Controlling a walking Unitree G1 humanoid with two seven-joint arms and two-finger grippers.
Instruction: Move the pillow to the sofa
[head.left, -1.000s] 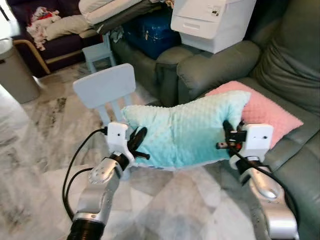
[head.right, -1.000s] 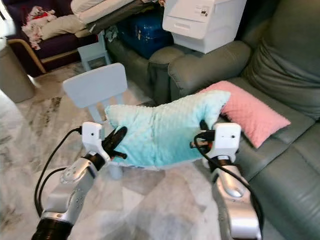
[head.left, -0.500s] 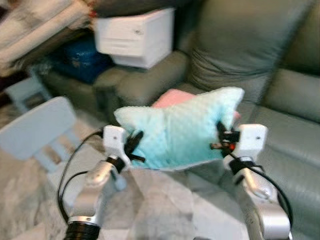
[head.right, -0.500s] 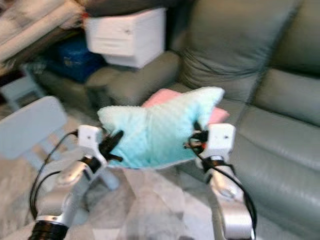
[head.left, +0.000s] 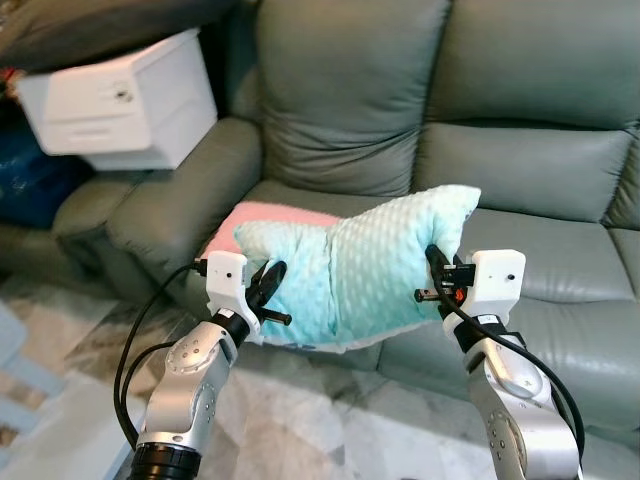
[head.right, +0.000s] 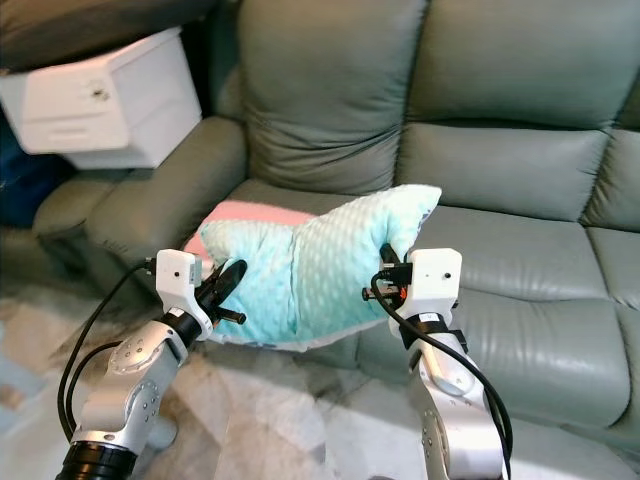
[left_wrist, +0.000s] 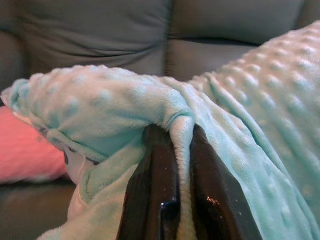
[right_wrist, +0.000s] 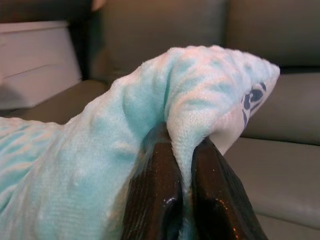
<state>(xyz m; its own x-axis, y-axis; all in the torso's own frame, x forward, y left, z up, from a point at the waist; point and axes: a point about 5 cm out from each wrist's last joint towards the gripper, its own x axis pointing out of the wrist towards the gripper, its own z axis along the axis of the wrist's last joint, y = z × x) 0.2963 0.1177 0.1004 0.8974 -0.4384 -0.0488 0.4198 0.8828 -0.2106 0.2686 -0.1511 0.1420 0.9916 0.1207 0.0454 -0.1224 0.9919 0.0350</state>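
Observation:
A mint-green dotted pillow (head.left: 350, 270) hangs in the air between my two arms, in front of the grey sofa (head.left: 520, 190). My left gripper (head.left: 270, 285) is shut on its left edge, and the left wrist view has a fold of the pillow (left_wrist: 182, 125) pinched between the black fingers (left_wrist: 155, 185). My right gripper (head.left: 435, 270) is shut on the right edge, with fabric (right_wrist: 185, 140) squeezed between its fingers (right_wrist: 155, 185). The pillow is held level above the floor in front of the sofa.
A pink pillow (head.left: 270, 215) lies on the sofa seat behind the mint one, by the armrest (head.left: 170, 210). A white box (head.left: 120, 100) rests on the neighbouring armrest at the left. Marble floor (head.left: 300, 420) lies below; the seat to the right (head.left: 560, 260) is bare.
The camera has turned right, so the sofa now faces me squarely and the blue chair has mostly left the view. Both grippers still hold the pillow the same way.

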